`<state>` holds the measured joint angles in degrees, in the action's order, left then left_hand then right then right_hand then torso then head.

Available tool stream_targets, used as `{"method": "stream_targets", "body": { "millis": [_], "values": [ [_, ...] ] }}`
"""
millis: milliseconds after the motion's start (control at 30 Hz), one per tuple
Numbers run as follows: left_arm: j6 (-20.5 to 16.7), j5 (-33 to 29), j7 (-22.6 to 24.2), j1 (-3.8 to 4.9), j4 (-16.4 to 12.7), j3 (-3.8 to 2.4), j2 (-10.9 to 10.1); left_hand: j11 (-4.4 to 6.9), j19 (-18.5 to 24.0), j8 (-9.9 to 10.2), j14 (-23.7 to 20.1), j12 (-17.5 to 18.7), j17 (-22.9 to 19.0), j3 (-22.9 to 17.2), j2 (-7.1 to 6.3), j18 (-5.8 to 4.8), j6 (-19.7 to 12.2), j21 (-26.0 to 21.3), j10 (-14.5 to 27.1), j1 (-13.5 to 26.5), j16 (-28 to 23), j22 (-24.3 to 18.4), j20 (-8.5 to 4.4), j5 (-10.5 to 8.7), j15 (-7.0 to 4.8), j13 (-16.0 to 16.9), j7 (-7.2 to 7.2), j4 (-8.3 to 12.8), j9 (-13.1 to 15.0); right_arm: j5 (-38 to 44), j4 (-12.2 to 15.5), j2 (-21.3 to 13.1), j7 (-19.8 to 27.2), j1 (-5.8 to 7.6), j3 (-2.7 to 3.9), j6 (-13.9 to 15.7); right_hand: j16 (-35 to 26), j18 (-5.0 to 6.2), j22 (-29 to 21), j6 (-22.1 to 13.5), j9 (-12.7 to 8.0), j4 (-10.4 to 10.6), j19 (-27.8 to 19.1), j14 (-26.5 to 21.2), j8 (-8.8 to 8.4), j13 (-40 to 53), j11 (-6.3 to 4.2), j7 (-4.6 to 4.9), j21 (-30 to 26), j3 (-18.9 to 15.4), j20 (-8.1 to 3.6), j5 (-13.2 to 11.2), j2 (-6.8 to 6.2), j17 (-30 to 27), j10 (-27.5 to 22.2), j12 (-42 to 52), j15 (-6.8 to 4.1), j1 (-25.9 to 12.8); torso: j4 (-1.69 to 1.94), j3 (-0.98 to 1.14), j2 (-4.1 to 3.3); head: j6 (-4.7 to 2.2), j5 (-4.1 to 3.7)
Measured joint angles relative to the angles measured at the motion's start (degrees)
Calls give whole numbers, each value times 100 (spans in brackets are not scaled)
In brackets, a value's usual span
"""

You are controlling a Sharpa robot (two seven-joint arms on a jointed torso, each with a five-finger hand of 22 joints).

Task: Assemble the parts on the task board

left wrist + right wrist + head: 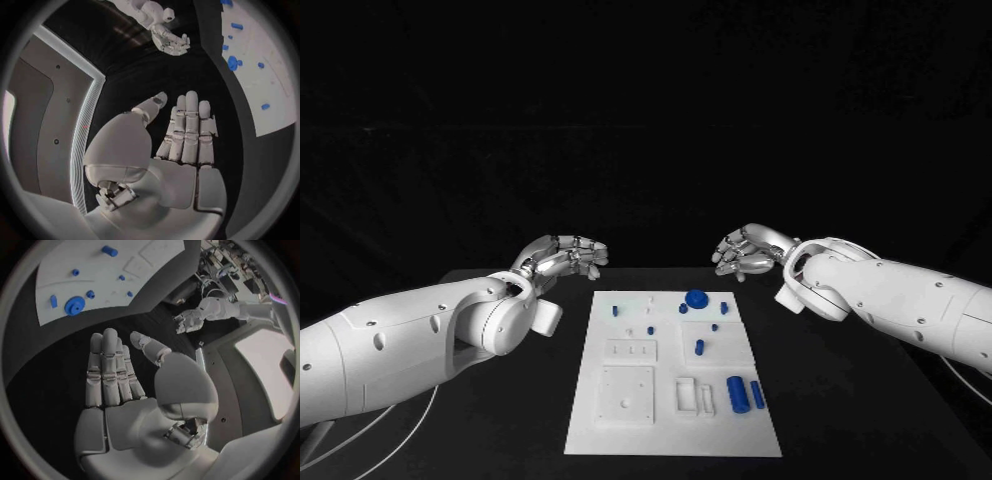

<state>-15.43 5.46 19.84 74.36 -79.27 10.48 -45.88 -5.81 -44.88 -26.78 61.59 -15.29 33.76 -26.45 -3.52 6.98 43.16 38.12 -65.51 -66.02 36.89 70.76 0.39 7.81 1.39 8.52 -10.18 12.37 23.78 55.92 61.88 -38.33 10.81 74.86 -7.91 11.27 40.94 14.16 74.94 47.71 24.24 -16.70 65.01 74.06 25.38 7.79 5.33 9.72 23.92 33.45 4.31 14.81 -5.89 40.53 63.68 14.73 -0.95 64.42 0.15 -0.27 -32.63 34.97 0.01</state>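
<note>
1. You have the black table (862, 420) under everything, with the flat white rectangular task board (668, 435) lying on it, between the two arms and nearer the robot than both sets of fingertips.
2. Your left hand (560, 258) hovers above the table just beyond the board's far left corner. In the left wrist view the fingers (190, 125) lie straight and side by side, thumb set a little apart, holding nothing.
3. Your right hand (750, 250) hovers beyond the board's far right corner, well apart from the left hand. In the right wrist view its fingers (109, 365) are likewise extended and empty, palm flat.
4. The round blue disc-shaped part (695, 297) sits on the board's far end, the piece closest to your right fingertips, yet untouched.
5. Two blue cylindrical parts (737, 393) lie side by side at the board's near right, far from both hands.
6. Several small blue pegs (700, 347) are scattered mid-board, none touched by a finger.
</note>
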Motion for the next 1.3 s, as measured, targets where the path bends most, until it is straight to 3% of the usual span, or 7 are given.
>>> {"method": "stream_targets", "body": {
  "millis": [167,267,600,800,867,967,1300],
  "values": [
    [184,129,-50,33,-321,-3,-192,0,-102,53,63,45,93,-101,-21,-55,20,115,-41,147,157,21,-102,-23,-63,-9,10,132,-28,1061,24,127,-64,16,17,52,1049,-38,2,208,-47,-12,709,386,-100,0,-87,-66,755,-213,-406,52,-43,740,230,-168,-111,124,60,1,-92,-43,-42],
    [300,175,-65,95,-400,-24,-262,0,-113,67,71,73,129,-106,-50,-78,36,131,-41,189,197,28,-113,-34,-71,-11,-5,137,-33,1684,49,216,-129,22,22,108,1417,-63,2,231,-73,-15,778,360,-177,-4,-84,-51,1096,-216,-475,83,-67,990,268,-286,-111,147,90,1,-158,-68,-71],
    [508,274,-54,302,-701,-51,-459,-61,-57,131,-3,182,149,-125,-146,-170,14,137,26,332,238,27,-205,-144,-42,-48,-26,187,-53,3146,-185,564,-398,9,20,365,1764,-96,2,229,-134,-7,766,280,-310,-124,42,-51,1611,-256,-503,-24,-140,1086,99,-657,-22,220,207,-21,-413,-214,-165],
    [521,307,-48,337,-982,-93,-524,-61,-57,154,-3,204,149,-125,-163,-175,-7,137,26,348,238,27,-205,-144,-42,-52,-47,187,-58,3570,-274,604,-515,-39,14,524,1815,-99,1,199,-148,-7,837,275,-356,-166,82,-64,1675,-256,-493,-68,-228,1070,18,-766,0,252,266,-25,-550,-267,-192],
    [522,316,-45,341,-1037,-101,-534,-79,-36,170,-23,227,149,-125,-177,-210,-18,137,46,362,238,27,-226,-144,-21,-55,-59,187,-63,3669,-315,632,-549,-60,12,562,1842,-180,1,189,-161,-7,931,256,-381,-203,124,-75,1689,-256,-505,-84,-259,1053,-86,-842,61,242,297,-29,-602,-283,-210],
    [522,333,-44,348,-1118,-104,-574,-79,-36,170,-36,227,149,-140,-176,-212,-18,137,46,362,238,26,-226,-144,-33,-55,-59,202,-63,3799,-349,674,-597,-82,3,603,1885,-180,1,141,-180,-7,933,268,-432,-261,174,-87,1720,-256,-507,-84,-298,1024,-176,-946,86,245,330,-40,-662,-288,-221],
    [521,355,-44,422,-1205,-114,-618,-79,-16,170,-66,249,148,-140,-199,-253,-36,137,46,384,238,19,-246,-144,-20,-55,-77,202,-63,4070,-402,723,-692,-169,-30,611,1963,-183,0,113,-212,-7,992,241,-479,-332,205,-99,1755,-256,-525,-106,-377,978,-207,-1041,114,210,374,-47,-815,-297,-258]
  ]
}}
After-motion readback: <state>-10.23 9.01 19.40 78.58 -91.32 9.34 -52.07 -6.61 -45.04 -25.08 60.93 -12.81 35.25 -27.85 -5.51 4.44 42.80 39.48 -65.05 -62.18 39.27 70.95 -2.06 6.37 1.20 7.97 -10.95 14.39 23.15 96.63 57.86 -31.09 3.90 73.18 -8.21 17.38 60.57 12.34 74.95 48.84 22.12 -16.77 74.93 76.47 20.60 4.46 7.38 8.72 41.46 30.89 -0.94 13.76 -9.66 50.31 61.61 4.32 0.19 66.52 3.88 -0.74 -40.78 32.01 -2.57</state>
